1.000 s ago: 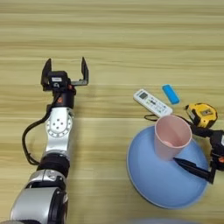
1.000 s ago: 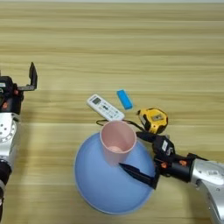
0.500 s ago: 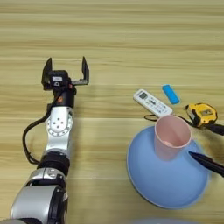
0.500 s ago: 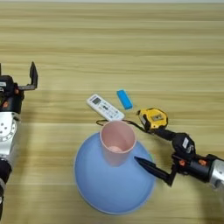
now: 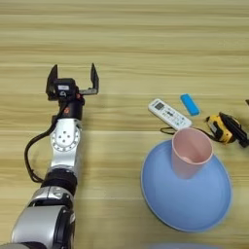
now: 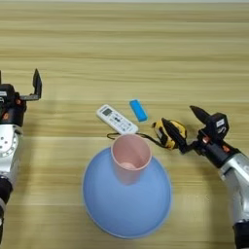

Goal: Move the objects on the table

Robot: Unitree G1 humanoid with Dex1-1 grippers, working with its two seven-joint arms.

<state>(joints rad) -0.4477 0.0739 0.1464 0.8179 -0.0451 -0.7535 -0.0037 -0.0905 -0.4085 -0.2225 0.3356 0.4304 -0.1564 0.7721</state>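
Observation:
A pale pink cup (image 5: 191, 151) stands upright on the rear part of a large light-blue plate (image 5: 194, 209). Just behind it a white remote (image 5: 169, 114) lies at an angle, with a small bright-blue block (image 5: 189, 104) to its right. My right gripper (image 6: 177, 115) is open at the right of the table; its lower finger lies across a yellow-and-black tape measure (image 6: 168, 133), and nothing is held between the fingers. On the left my left gripper (image 5: 73, 78) rests open and empty, fingers pointing away from me.
A thin dark cord runs from the tape measure toward the remote. The wood-grain table (image 5: 126, 44) stretches bare behind all the things. The left forearm (image 5: 63, 146) lies along the table's left side.
My right gripper has pulled back from beside the cup over the plate, moving right and toward the far side, to the tape measure. The cup stays on the plate. The left arm is still.

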